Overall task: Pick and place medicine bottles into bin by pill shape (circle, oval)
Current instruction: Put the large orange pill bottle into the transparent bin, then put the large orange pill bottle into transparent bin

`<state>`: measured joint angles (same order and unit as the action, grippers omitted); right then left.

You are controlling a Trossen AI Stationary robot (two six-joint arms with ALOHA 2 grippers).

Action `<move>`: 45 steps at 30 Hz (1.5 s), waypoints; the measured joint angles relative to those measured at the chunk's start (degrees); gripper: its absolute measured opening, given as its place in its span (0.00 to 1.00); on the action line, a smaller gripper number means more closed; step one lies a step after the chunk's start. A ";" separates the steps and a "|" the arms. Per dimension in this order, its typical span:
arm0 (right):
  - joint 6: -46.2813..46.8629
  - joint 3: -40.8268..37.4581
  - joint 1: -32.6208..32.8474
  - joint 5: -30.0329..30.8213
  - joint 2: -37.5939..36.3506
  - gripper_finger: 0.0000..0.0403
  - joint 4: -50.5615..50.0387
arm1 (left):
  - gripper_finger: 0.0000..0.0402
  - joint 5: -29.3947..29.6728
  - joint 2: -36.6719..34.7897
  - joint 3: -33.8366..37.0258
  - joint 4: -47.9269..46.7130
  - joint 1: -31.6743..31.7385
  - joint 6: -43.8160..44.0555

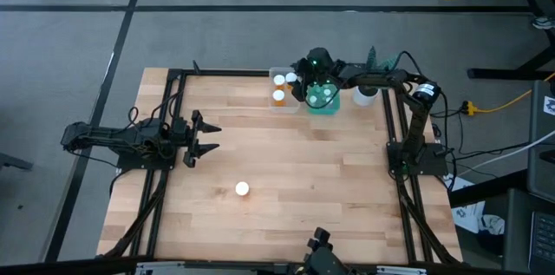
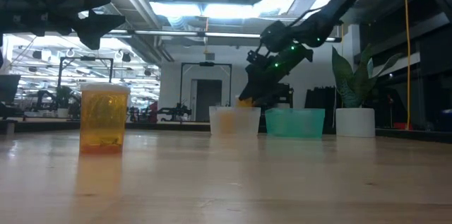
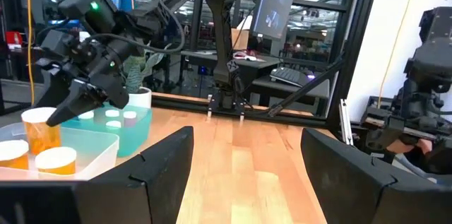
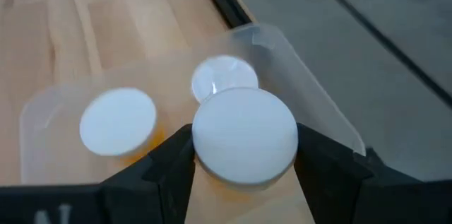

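My right gripper (image 1: pixel 299 81) is at the table's far side, over the clear bin (image 1: pixel 284 89), shut on an orange medicine bottle with a white cap (image 4: pixel 245 134). Two more orange bottles (image 4: pixel 118 120) (image 4: pixel 224 75) stand in that bin. Beside it, the teal bin (image 1: pixel 323 99) holds several small teal bottles. One orange bottle (image 1: pixel 242 189) stands alone on its base on the near part of the table. My left gripper (image 1: pixel 211 136) waits open at the table's left, touching nothing. My right gripper pinches the orange bottle at its white cap (image 4: pixel 205 155), one finger on each of two opposite sides. The fingers slant down from the table's right. The bottle (image 3: pixel 39 131) sits upright in the hold over the clear bin.
A white pot with a green plant (image 1: pixel 365 94) stands just right of the teal bin, under my right arm. Black frame rails (image 1: pixel 173 119) run along the table's left, right and far edges. Bare wood lies between the lone bottle and the bins.
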<state>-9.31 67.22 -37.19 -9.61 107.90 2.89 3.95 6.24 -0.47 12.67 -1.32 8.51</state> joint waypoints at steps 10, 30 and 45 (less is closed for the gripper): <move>0.03 -2.73 -0.15 0.95 0.37 0.53 4.69 | 0.63 0.00 0.01 -0.01 -0.04 0.00 -0.02; 1.39 -2.77 -0.15 0.07 3.13 0.60 6.35 | 0.63 0.02 0.01 0.00 -0.09 0.00 -0.07; 1.80 -0.06 1.01 -3.52 -4.54 0.70 2.69 | 0.63 0.02 0.01 -0.01 -0.12 0.00 -0.09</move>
<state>-7.51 67.16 -36.18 -13.13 103.36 5.58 3.97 6.25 -0.48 12.55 -1.32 8.43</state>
